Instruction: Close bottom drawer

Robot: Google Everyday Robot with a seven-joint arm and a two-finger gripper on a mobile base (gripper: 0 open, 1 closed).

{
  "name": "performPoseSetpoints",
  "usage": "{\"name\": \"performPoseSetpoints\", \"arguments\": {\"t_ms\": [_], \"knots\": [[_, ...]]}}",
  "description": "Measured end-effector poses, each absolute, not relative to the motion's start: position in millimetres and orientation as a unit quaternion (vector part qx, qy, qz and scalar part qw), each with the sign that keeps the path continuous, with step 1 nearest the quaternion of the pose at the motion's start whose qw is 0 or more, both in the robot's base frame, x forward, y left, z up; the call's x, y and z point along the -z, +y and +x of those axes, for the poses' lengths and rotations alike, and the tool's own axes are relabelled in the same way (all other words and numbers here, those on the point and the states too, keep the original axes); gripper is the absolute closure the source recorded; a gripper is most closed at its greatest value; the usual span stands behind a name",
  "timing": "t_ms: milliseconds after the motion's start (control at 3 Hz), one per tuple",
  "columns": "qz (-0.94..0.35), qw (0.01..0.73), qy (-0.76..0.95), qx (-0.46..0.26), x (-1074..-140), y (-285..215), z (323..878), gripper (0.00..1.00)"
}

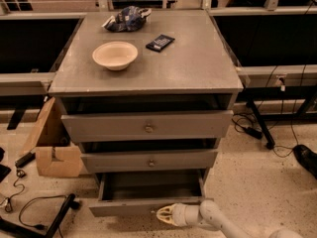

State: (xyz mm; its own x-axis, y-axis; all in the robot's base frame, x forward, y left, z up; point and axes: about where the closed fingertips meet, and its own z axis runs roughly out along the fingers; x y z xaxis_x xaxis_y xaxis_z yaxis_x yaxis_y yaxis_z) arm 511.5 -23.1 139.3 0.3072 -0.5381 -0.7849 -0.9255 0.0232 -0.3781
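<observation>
Standing pulled well out at the foot of the grey cabinet, the slim grey-painted wooden bottom drawer [148,187] shows its plain empty inside. The pale, rounded gripper [166,215] on the white robot arm [213,216] sits at the drawer's narrow front, a little right of its middle and apparently touching it. The gripper is pressed together.

The main risk, as I judge it, is the thin front. It offers little face to push on, so the gripper may slide under or over the edge and the drawer would stay open. A push right of centre may also skew the drawer in its opening and jam it short of closed. A hard shove could rock the cabinet and shake what rests on top.

Counted: three drawers in all, with the middle grey drawer front [148,161] and the tall upper grey drawer front [147,126] each bearing one brass knob. On the grey wooden cabinet top [198,63] rest one cream round bowl [115,55], one flat dark rectangular device [160,42] and one crumpled blue bag [126,19]. One open brown cardboard box [52,148] stands on the floor just left of the cabinet.
</observation>
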Motion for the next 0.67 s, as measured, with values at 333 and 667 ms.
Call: {"name": "performPoseSetpoints", "arguments": {"t_ms": [333, 667], "knots": [[-0.671, 0.461, 0.541, -0.211, -145.3, -15.8, 523.3, 1.00], [-0.671, 0.461, 0.541, -0.211, -145.4, -15.7, 523.2, 1.00]]}}
